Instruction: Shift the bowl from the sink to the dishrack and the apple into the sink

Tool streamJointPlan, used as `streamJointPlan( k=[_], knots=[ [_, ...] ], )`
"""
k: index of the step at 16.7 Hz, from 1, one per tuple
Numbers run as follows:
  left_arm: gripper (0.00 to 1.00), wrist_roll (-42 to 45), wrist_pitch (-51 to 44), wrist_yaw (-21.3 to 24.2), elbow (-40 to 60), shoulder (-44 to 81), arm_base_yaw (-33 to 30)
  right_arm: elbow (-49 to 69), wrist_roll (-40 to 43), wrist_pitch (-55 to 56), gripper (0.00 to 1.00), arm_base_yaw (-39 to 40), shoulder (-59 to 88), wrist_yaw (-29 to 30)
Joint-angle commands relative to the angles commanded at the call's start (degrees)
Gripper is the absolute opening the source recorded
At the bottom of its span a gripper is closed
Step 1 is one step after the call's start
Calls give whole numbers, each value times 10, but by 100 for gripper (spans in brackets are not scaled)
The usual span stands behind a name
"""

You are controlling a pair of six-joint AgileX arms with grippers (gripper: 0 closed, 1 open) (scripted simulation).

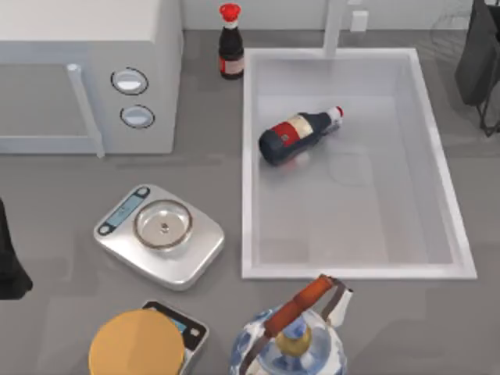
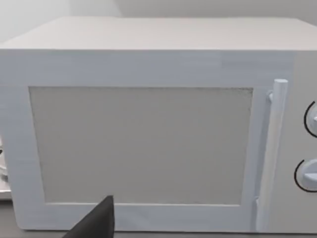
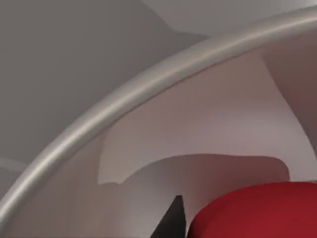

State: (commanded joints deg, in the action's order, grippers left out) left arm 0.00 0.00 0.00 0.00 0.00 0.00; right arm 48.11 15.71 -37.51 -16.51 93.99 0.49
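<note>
The sink is the white basin right of the table's middle. A dark bottle with a red and cream label lies on its side in the basin. The bowl is close up in the right wrist view. In the right wrist view a bright red rounded surface, which looks like the apple, lies right beside one dark finger of my right gripper. The bowl's curved silver rim arcs over its pale inside there. My right arm is at the back right corner. My left arm is parked at the left edge.
A white microwave fills the back left, and a left gripper finger faces its door. An upright red-capped bottle stands behind the sink's left corner. In front are a silver kitchen scale, a tan-topped scale and a blue-white kettle.
</note>
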Motion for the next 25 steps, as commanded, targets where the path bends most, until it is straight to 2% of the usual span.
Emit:
streamJointPlan(
  k=[9,16,20,25],
  knots=[
    [100,0,0,0,0,0,0,133,3,-216,0,-2,-66,0],
    [100,0,0,0,0,0,0,149,2,-234,0,-1,-78,-1],
    [100,0,0,0,0,0,0,139,-10,-173,0,33,-65,21],
    [100,0,0,0,0,0,0,101,-45,36,0,136,-36,89]
  ],
)
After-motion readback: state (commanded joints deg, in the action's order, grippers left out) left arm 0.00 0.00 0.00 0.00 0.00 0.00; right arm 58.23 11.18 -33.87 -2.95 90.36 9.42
